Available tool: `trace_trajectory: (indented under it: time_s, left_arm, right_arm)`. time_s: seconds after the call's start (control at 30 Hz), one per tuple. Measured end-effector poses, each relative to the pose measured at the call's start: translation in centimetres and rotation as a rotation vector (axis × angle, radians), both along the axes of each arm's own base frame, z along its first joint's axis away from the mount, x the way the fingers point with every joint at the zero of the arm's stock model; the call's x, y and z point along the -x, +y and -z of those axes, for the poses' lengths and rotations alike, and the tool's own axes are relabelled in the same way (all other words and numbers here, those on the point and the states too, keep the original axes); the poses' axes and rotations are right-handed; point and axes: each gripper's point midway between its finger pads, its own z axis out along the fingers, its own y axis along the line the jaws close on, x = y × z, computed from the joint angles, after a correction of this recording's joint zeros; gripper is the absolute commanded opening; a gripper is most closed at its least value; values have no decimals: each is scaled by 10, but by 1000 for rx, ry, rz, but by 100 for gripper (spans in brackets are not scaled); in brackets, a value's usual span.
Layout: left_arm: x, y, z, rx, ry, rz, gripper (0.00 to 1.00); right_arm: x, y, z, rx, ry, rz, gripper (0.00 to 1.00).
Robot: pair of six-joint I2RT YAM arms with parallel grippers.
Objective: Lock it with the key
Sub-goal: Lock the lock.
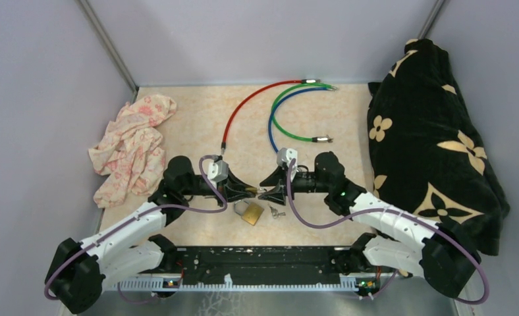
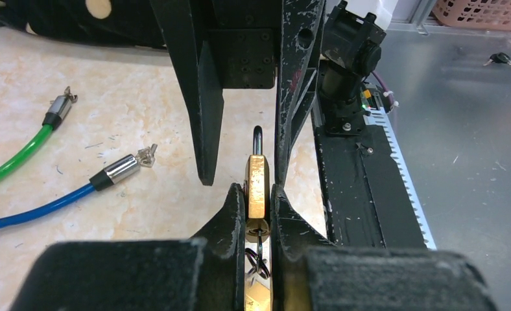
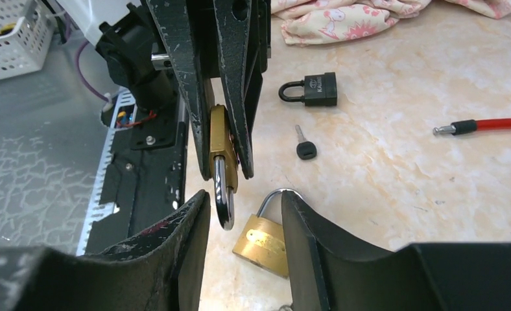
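Note:
My left gripper [image 1: 247, 189] is shut on a brass padlock [image 2: 258, 188], held edge-on with its steel shackle [image 3: 224, 201] pointing at the right gripper. A dark key ring [image 2: 258, 258] seen past the padlock's near end lies on the table. My right gripper [image 3: 243, 217] is open. Its fingers [image 2: 204, 97] stand on either side of the shackle without touching it. A second brass padlock [image 3: 261, 241] lies flat on the table just below, with small silver keys [image 1: 276, 212] next to it.
A black padlock [image 3: 318, 89] and a black-headed key [image 3: 305, 148] lie farther out. Red [image 1: 244, 105], green [image 1: 286, 128] and blue [image 2: 39, 210] cables curve across the back. A pink cloth [image 1: 133, 145] is left, a black flowered blanket [image 1: 435, 138] right.

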Motion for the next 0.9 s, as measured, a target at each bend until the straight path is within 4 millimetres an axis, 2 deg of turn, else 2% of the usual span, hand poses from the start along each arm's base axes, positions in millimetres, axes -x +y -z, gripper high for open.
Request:
trace_trajectory:
  time_s: [0.2,0.3,0.37,0.47,0.57,0.7,0.77,0.9]
  left_arm:
    - [0,0,-2,4,-19,3,0]
    - [0,0,-2,5,-21,3,0]
    - [1,0,-2,5,-22,3,0]
    - [1,1,-3,6,-23,3,0]
    - [0,1,-3,7,-24,-3,0]
    - [-1,1,-3,6,-23,-7,0]
    - [-1,1,-3,5,-22,-8,0]
    - [-1,1,0,2,-2,-10,2]
  right_arm:
    - [-2,-7,-6,43,-32,18,47]
    - [-2,-8,-9,59,-42,17,44]
    - [-3,-8,-12,64,-46,14,39]
    - [-2,-7,-17,61,-53,6,24]
    - [0,-6,-19,59,-50,-9,14]
    - [3,-5,-17,62,-39,-33,9]
    - [3,-4,-16,66,-32,-42,0]
    - [4,-3,-15,69,-32,-54,0]
